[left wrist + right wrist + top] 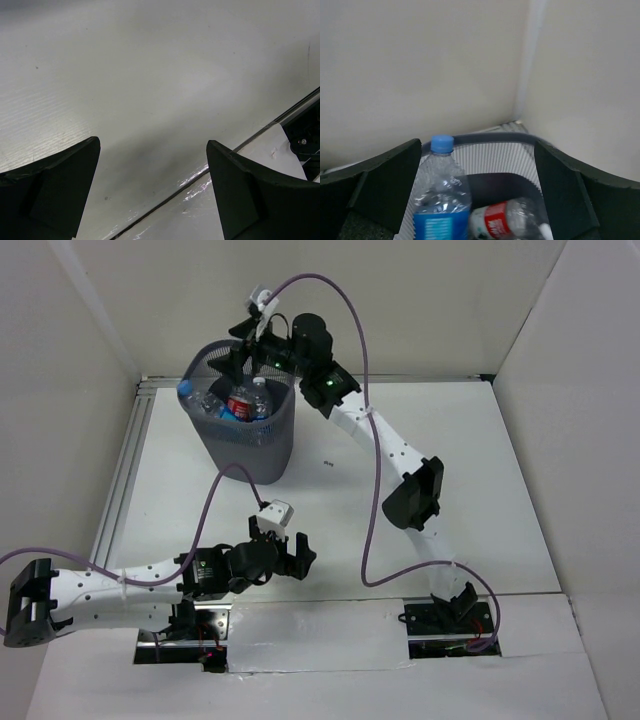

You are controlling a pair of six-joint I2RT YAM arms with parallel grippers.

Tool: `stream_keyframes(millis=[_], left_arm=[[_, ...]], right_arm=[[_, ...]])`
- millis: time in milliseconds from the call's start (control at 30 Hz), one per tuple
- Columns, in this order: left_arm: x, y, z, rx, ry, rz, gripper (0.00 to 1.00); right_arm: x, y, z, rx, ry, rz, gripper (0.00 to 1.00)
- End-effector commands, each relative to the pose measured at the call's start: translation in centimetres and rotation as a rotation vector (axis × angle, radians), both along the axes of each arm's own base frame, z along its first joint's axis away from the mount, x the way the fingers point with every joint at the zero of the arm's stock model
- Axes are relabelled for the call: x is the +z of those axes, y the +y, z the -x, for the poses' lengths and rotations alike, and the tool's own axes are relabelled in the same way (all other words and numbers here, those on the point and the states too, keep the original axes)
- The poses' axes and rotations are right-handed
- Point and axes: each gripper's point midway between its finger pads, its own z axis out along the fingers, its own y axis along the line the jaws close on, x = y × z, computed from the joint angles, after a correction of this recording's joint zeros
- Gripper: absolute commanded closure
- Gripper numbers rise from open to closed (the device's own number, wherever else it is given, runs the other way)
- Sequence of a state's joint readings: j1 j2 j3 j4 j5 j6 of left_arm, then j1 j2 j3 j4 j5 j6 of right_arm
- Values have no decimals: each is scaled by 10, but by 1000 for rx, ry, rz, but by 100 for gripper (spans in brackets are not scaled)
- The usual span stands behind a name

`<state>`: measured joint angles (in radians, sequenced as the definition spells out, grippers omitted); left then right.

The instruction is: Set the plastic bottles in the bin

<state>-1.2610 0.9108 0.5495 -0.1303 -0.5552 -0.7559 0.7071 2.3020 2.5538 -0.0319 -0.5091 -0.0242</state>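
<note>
The dark grey wire-mesh bin (247, 445) stands at the back left of the table. Several plastic bottles lie inside it, among them a red-labelled one (241, 405) and a blue-capped one (187, 393) leaning at the left rim. My right gripper (240, 352) hangs open and empty over the bin's far rim. In the right wrist view a blue-capped, blue-labelled bottle (441, 192) stands in the bin (485, 140) beside a red-labelled bottle (510, 220) lying on its side. My left gripper (283, 560) is open and empty low over the table's front edge.
White walls close in the table at the back and both sides. An aluminium rail (120, 475) runs along the left edge. A purple cable (368, 530) loops above the table's middle. The left wrist view shows bare tabletop and a seam (200, 175).
</note>
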Motion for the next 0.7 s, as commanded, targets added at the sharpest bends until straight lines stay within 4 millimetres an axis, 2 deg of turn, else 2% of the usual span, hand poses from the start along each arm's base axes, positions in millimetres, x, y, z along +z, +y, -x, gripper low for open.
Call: stream_keyframes(millis=[0,33,100,133,167,200,233,267,300,333,367,400,433,467,500,567,600,667], left_arm=[[22,-7,-8,17,-60,57,0],[15,-7,-8,11,-60,26,0],[20,-13,-10,7,-72,33,0],[22,-14,-11,3,-77,28,0],[23,-16,-12,-4,-86,17,0],[21,-17,-13,-8,-90,8,0],[27,-18,-15,-2,-104,12,0],[32,-22,-17,-6,-114,15,0],[32,-20,-18,-2,-123,7,0],[38,-23,-19,-5,-134,19,0],[41,-23,-21,1,-147,22,0],[47,-23,-23,4,-163,22,0],[54,-22,-28,15,-181,21,0],[54,-22,-28,11,-187,13,0],[59,-19,-38,38,-196,10,0],[60,-19,-42,15,-180,11,0],[65,-13,-54,45,-176,25,0],[70,-12,-63,33,-165,49,0]], right_arm=[[92,-73,-21,-221,-111,-140,0],[105,-101,-27,-288,-126,-130,0],[93,-138,-43,-400,-56,-61,0],[85,-172,-59,-478,-19,-30,0],[97,-203,-52,-536,3,-30,0],[49,-224,-64,-604,139,71,0],[31,-246,-65,-658,198,116,0],[40,-283,-49,-736,213,118,0],[-28,-300,-46,-790,354,239,0],[-49,-322,-37,-864,385,300,0],[-42,-340,-9,-907,363,317,0],[-103,-354,7,-938,460,437,0],[-94,-374,31,-1002,433,432,0],[-130,-383,33,-1022,490,497,0],[-150,-396,60,-1031,507,510,0],[-167,-419,83,-1061,544,501,0],[-185,-428,108,-1056,566,511,0],[-201,-435,129,-1049,592,503,0]])
